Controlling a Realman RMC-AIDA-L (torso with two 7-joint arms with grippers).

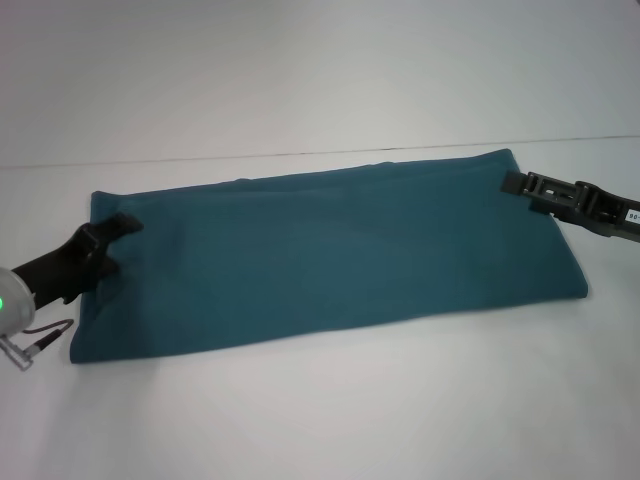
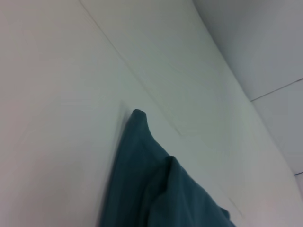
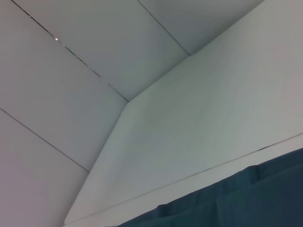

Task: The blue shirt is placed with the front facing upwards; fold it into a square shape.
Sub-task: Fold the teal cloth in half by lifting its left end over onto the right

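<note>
- We see the blue shirt [image 1: 330, 255] lying flat on the white table [image 1: 320, 420], folded into a long band that runs from our left side to our right, plain teal side up.
- Our left gripper [image 1: 112, 243] sits at the shirt's left end, its dark fingers [image 1: 122, 226] over the cloth near the far corner; they are open and do not pinch the fabric.
- Our right gripper [image 1: 518, 184] hangs above the shirt's far right corner, and it is spread wide open.
- In the left wrist view, a corner of the shirt [image 2: 156, 184] rises in a soft fold against the table.
- In the right wrist view, the shirt's rumpled edge [image 3: 236, 203] lies on the tabletop.
</note>
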